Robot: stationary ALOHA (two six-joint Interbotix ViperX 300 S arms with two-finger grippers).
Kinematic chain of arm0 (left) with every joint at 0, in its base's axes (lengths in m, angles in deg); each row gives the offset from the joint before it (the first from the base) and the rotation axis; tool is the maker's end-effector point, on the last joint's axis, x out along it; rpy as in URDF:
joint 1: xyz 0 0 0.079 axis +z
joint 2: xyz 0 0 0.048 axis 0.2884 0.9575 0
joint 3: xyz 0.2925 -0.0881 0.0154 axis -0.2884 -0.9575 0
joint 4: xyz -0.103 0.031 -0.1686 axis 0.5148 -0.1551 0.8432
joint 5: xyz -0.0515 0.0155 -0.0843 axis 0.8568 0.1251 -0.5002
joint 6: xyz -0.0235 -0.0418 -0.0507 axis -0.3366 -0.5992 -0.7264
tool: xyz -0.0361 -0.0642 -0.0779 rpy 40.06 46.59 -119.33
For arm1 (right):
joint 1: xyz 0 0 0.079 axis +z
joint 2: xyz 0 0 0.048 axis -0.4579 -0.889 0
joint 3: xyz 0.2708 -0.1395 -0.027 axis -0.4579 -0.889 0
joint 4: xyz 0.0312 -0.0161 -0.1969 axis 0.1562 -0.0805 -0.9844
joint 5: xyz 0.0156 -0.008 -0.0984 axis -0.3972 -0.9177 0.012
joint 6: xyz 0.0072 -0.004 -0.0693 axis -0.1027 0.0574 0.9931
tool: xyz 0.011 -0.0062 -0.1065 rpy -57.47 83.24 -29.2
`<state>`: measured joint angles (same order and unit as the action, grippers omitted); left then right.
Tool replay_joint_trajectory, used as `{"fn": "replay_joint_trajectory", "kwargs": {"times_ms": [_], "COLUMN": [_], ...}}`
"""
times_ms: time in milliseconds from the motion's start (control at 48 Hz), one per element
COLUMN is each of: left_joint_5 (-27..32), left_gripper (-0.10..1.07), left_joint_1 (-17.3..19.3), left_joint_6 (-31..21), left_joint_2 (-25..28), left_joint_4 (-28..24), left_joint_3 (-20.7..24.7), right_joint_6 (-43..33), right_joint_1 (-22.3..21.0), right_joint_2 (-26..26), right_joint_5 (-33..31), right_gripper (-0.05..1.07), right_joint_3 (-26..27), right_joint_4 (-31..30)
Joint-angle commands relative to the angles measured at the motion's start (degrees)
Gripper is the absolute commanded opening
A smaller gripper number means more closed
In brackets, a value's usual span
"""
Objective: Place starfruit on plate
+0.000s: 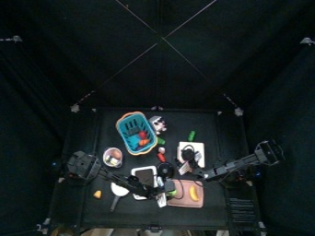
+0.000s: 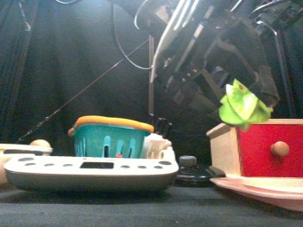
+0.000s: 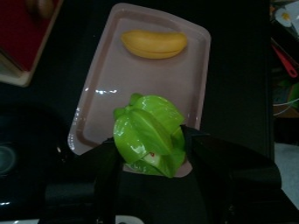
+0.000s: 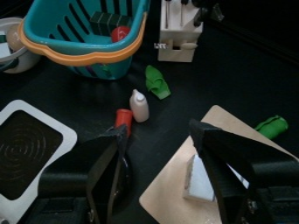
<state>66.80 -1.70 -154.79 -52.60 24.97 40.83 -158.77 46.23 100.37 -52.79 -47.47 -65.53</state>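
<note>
The green starfruit (image 3: 149,133) is clamped in my left gripper (image 3: 152,160), which is shut on it. It hangs just above the near end of a long pink plate (image 3: 126,77); a yellow fruit piece (image 3: 155,42) lies at the plate's far end. From the front, the starfruit (image 2: 243,105) hovers at the right, above the plate's rim (image 2: 254,189). My right gripper (image 4: 159,133) is open and empty, high over the dark table between a scale and a red drawer box.
A teal basket (image 4: 87,31) with an orange rim stands at the back, with a white rack (image 4: 181,35) beside it. A small bottle (image 4: 138,105) and a green vegetable (image 4: 156,81) lie loose. Also present are a white scale (image 2: 89,168) and a red drawer box (image 2: 267,146) with a tan top.
</note>
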Motion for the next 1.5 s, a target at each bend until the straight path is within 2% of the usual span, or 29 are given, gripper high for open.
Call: {"fn": "replay_joint_trajectory", "kwargs": {"times_ms": [0,583,1146,1479], "left_joint_5": [-0.5,-0.6,-1.5,-1.1], "left_gripper": [0.69,0.71,0.98,1.0], "left_joint_1": [0.5,1.2,1.4,1.4], "left_joint_6": [0.0,-0.3,0.0,0.0], "left_joint_2": [0.0,5.1,5.6,5.3], "left_joint_4": [0.0,1.6,1.5,1.7], "left_joint_3": [2.9,6.3,6.5,6.3], "right_joint_6": [-0.1,-0.1,-0.1,-0.1], "right_joint_1": [0.0,-0.2,-0.3,-0.3], "right_joint_2": [1.5,1.1,1.0,0.8], "right_joint_5": [-0.2,0.1,0.1,0.2], "right_gripper": [0.92,0.92,0.92,0.92], "right_joint_3": [0.5,0.7,0.7,0.7], "right_joint_4": [-0.2,-0.4,-0.4,-0.4]}}
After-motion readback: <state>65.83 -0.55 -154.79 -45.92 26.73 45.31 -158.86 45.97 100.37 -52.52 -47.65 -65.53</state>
